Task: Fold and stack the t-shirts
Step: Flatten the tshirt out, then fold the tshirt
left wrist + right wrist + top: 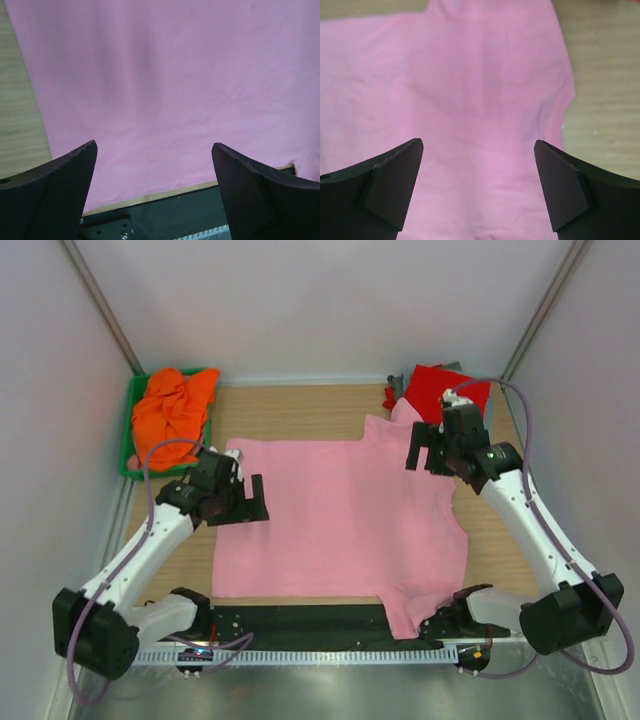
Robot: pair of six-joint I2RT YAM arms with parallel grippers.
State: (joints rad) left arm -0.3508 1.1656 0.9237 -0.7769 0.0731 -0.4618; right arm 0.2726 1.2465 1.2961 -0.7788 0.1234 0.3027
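Note:
A light pink t-shirt (340,520) lies spread flat on the wooden table, one sleeve hanging over the near edge. It fills the left wrist view (165,90) and the right wrist view (470,90). My left gripper (240,495) is open and empty above the shirt's left edge. My right gripper (432,448) is open and empty above the shirt's upper right part. A crumpled orange t-shirt (172,405) lies in a green bin (127,440) at the back left. A folded red t-shirt (440,390) lies at the back right on something grey.
White walls close in the table on three sides. A black strip (300,620) and a ruler rail (320,655) run along the near edge. Bare wood (300,410) shows behind the pink shirt and to its right (490,540).

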